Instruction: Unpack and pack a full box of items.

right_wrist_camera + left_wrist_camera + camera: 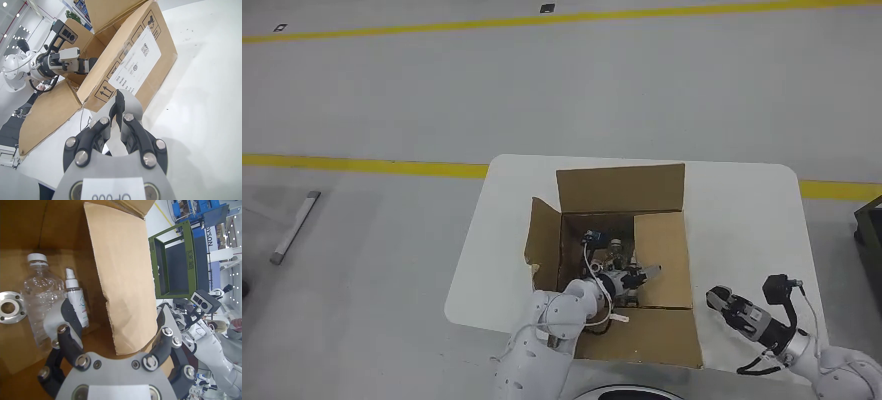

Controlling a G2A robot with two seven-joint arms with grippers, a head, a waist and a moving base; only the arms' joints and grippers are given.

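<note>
Now — left gripper (114, 311) inside box (20, 228)

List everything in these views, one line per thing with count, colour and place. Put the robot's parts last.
cardboard box: 1, brown, flaps open, on the table
table: 1, white, under the box
plastic bottle: 1, clear with white cap, inside the box between flange and spray bottle
spray bottle: 1, white, inside the box beside the plastic bottle
flange: 1, silver metal, inside the box on the plastic bottle's other side
cart: 1, green, on the floor beyond the box
floor lines: 2, yellow, across the grey floor
left gripper: 1, black and grey, open, inside the box near the two bottles
right gripper: 1, black and grey, shut, over the table beside the box's labelled side
</note>
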